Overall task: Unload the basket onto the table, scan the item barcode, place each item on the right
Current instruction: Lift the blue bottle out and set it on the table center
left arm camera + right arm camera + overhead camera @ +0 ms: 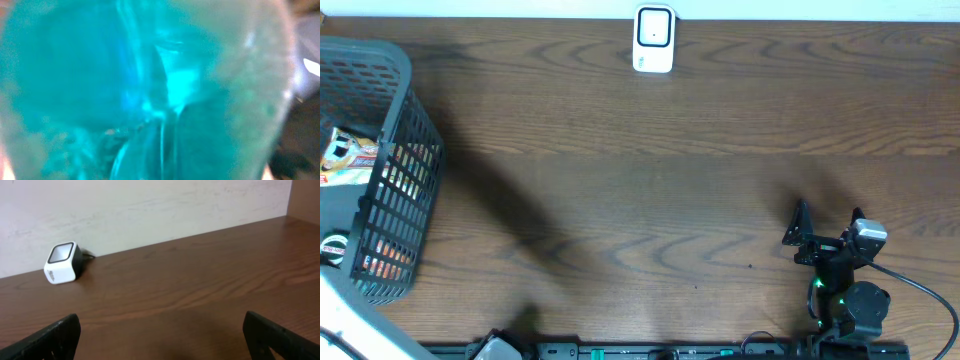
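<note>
A blurred, see-through teal item (150, 90) fills almost the whole left wrist view, right up against the camera. It hides the left gripper's fingers, and the overhead view shows only a white stretch of the left arm (360, 320) by the basket. The barcode scanner (653, 38), a small white box with a dark face, stands at the table's far edge; it also shows in the right wrist view (63, 262). My right gripper (830, 222) rests low at the front right, open and holding nothing, its black fingers (50, 339) spread wide over bare wood.
A dark grey mesh basket (405, 190) stands at the left edge with several packets (345, 150) inside. A black cable (920, 290) trails from the right arm's wrist. A pale wall backs the table behind the scanner.
</note>
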You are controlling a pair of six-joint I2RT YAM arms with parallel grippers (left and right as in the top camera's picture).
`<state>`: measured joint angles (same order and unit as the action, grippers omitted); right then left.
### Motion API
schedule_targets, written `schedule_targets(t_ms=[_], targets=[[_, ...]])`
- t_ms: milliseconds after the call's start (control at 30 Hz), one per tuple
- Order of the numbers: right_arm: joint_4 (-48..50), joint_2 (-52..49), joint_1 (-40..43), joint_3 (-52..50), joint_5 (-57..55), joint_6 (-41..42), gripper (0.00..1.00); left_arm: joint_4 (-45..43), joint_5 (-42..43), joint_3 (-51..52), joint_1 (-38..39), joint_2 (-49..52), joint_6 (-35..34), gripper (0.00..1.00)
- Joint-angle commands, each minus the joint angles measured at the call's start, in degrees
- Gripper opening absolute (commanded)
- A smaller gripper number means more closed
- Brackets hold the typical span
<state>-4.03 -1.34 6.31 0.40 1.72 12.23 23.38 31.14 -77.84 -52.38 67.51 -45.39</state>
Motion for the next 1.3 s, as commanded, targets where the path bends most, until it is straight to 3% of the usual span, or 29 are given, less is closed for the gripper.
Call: schedule_targets(t_ms=[0,133,233,433,600,933,1267], targets=[[-0.2,0.2,-0.1,-0.1,0.0,0.6,0.99,-3.2,9.7,-1.6,8.5,-4.9,-3.8,0.08],[-0.2,0.2,-0.1,-0.1,0.0,0.6,0.99,-0.2,10.2,-1.3,26.6,-4.9,2.6,0.08],[-0.2,0.2,-0.1,-0.1,0.0,0.6,0.99,8.2,5.6,-0.5,39.6,-2.3,10.2,0.08],[-0.2,0.2,-0.1,-0.1,0.0,0.6,0.99,24.5,-13.2,1.6,56.8,6.1,18.1,0.08],[-0.2,0.2,-0.1,-0.1,0.0,0.6,0.99,26.5,-19.3,2.9,66.7,18.0,21.8,0.08],[-0.2,0.2,-0.1,-0.1,0.0,0.6,0.99,20.6,-19.8,2.9,72.9,38.6,23.3,0.08],[-0.2,0.2,-0.1,-0.1,0.0,0.6,0.99,16.8,-15.3,2.9,73.7,44.9,23.0,0.08]])
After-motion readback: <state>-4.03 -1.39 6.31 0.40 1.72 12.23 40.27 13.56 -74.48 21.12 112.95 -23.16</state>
